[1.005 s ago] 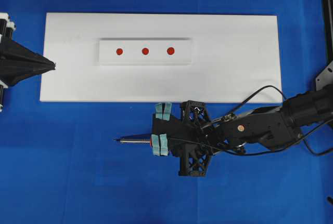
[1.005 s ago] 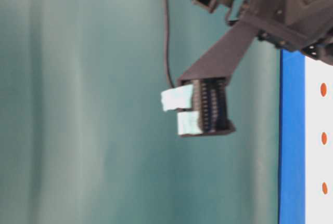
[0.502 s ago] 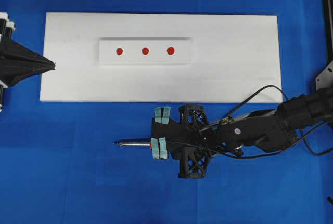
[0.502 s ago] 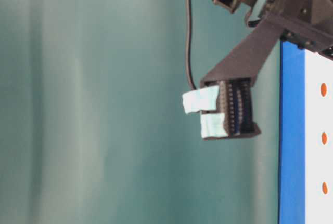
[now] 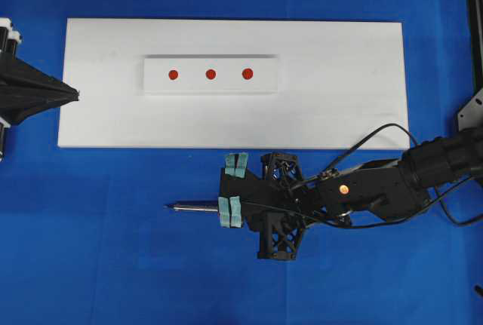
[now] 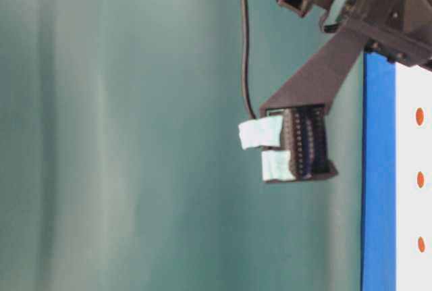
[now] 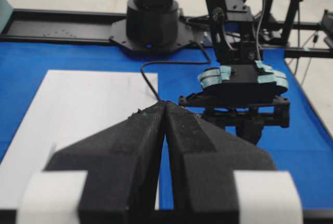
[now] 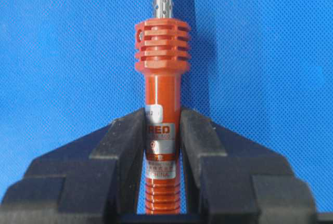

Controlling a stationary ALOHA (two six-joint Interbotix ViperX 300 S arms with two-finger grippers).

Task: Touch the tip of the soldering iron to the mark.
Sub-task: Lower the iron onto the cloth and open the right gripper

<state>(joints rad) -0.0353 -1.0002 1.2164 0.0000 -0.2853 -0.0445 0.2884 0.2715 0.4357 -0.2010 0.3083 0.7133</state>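
The soldering iron [image 5: 193, 206] lies level over the blue mat in front of the white board, with its dark tip [image 5: 167, 206] pointing left. Its red-orange handle [image 8: 162, 86] sits between the black fingers of my right gripper [image 8: 162, 117], which press on it from both sides. The same right gripper [image 5: 223, 206] shows from overhead. Three red marks [image 5: 210, 75] sit in a row on a raised white strip, well beyond the tip. My left gripper [image 5: 78, 96] hovers at the board's left edge, shut and empty, and it also shows from its own wrist [image 7: 165, 104].
The white board [image 5: 339, 99] covers the far middle of the blue mat [image 5: 113, 265]. The iron's black cord [image 5: 370, 135] loops over the right arm near the board's front right corner. A black frame [image 5: 475, 23] runs along the right side.
My right gripper has sunk a little toward the mat and shifted slightly toward the near edge with the iron, then held still. The left gripper has stayed put.
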